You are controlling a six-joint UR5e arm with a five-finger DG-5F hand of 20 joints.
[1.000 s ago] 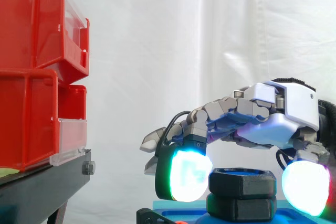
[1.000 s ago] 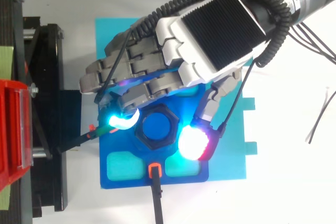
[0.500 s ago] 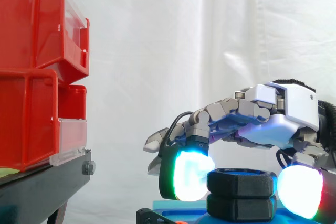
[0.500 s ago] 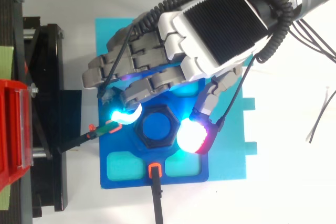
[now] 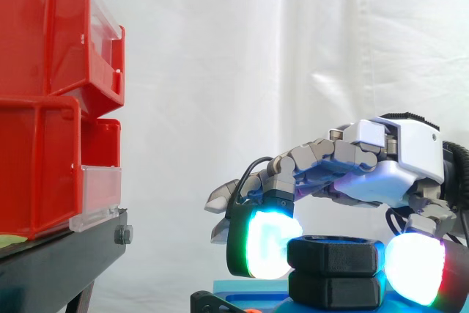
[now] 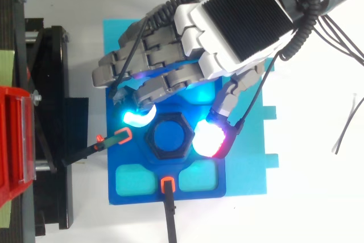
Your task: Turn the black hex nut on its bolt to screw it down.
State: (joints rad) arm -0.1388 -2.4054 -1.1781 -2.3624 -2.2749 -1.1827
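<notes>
**My hand (image 6: 239,21) clamped on the black hex nut (image 5: 333,254)**

From above, I reach over the blue fixture plate (image 6: 131,197) on the white surface (image 6: 318,197). A cyan-lit finger pad (image 6: 138,119) and my thumb pad (image 6: 210,139) press the nut from opposite sides. The nut sits on its blue bolt (image 6: 169,139) at mid-plate.

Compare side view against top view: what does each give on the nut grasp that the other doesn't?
Side view: the black hex nut sits stacked on a second black hex piece, and the hand's glowing pads are level with the upper one. Top view: the hex outline, the blue bolt end at its centre, and orange clips on the blue plate. Both: pads against opposite sides of the nut.
</notes>
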